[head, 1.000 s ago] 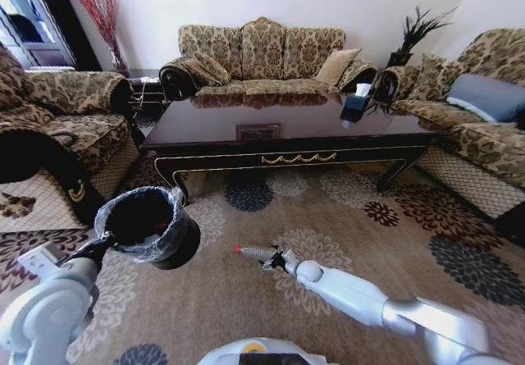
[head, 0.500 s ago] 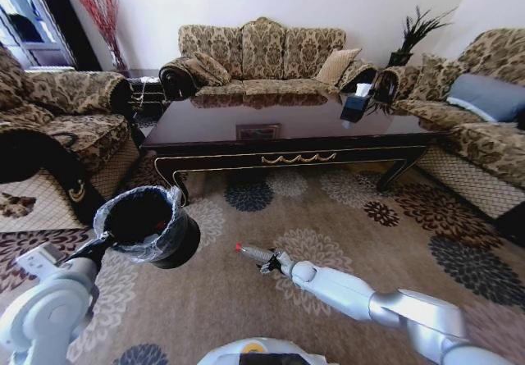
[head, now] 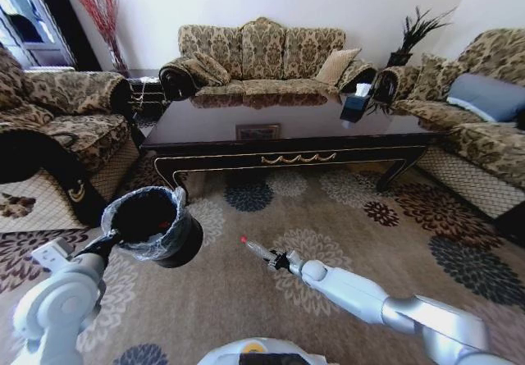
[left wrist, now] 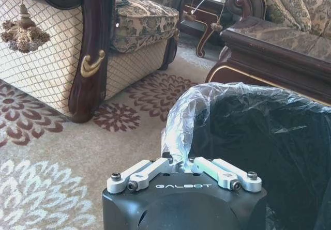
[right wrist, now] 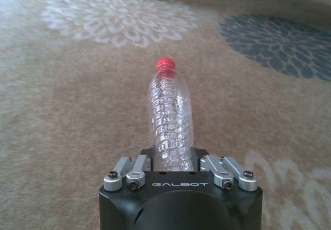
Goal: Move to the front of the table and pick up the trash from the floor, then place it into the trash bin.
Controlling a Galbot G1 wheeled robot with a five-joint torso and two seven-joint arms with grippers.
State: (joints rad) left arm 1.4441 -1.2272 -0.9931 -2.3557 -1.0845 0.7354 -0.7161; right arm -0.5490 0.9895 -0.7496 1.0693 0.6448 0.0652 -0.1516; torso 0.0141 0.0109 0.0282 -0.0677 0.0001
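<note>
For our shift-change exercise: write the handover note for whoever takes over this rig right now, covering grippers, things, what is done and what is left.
Left gripper: shut on the trash bin, pinching its bag-lined rim and holding it up at the robot's left.
Right gripper: closing on the clear bottle, red cap pointing away, above the carpet in front of the table.
Done: bottle reached.
Left: get the bottle into the bin; it is not over the opening yet.

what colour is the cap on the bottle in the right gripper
Red. The cap tops the clear bottle the right gripper is closing on; it shows best in the right wrist view.
</note>
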